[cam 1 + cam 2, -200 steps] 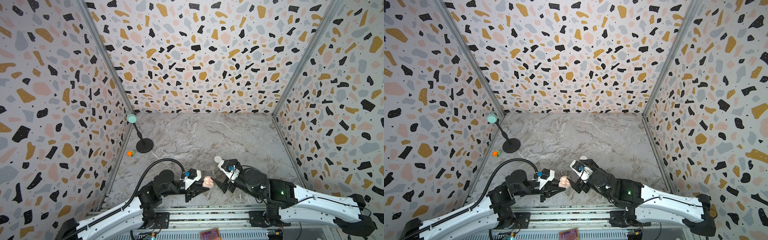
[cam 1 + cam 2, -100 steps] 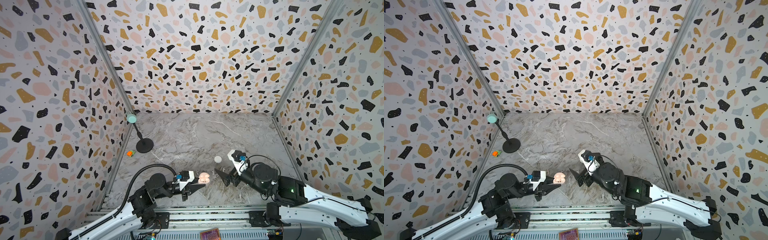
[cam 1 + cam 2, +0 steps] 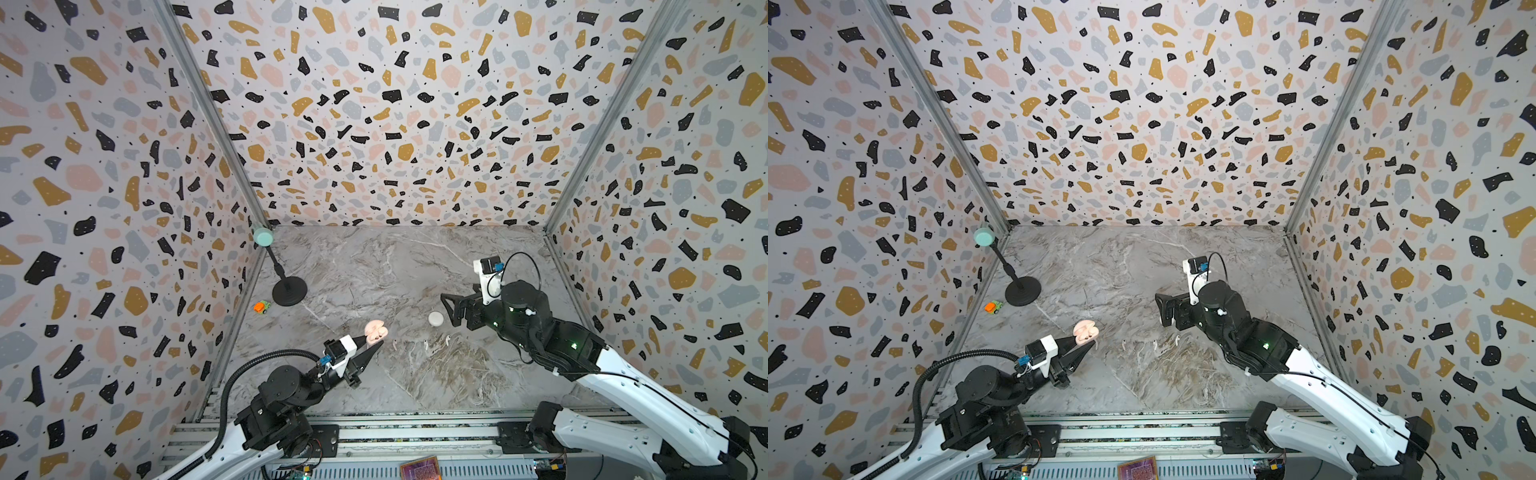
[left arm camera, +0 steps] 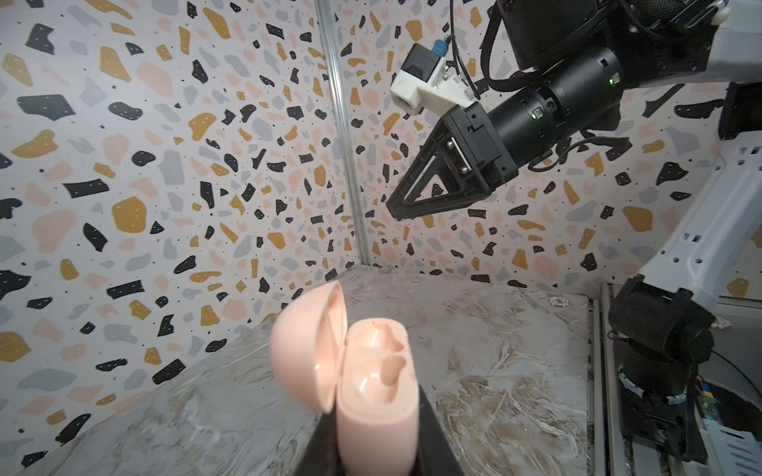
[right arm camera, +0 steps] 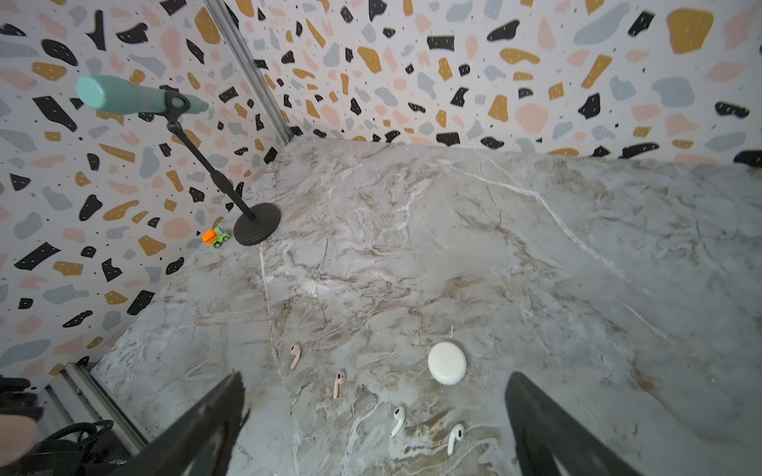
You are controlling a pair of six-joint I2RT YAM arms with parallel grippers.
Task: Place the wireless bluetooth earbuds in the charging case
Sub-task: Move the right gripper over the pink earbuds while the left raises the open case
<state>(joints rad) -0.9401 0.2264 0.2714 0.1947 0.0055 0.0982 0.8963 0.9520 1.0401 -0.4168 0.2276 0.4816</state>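
Note:
My left gripper is shut on a pink charging case and holds it above the table with its lid swung open and both wells empty. In both top views that pink case sits at the left gripper's tip. Several earbuds lie loose on the marble: two pinkish and two white. A closed white round case rests beside them. My right gripper hovers open and empty just right of the white case.
A black stand with a teal head stands at the back left, with a small orange and green toy truck beside it. Patterned walls close three sides. A metal rail runs along the table's front edge.
My right gripper has moved farther back and to the right, close beside the white case, which stays on the table. The left gripper has carried the pink case to the left and farther back.

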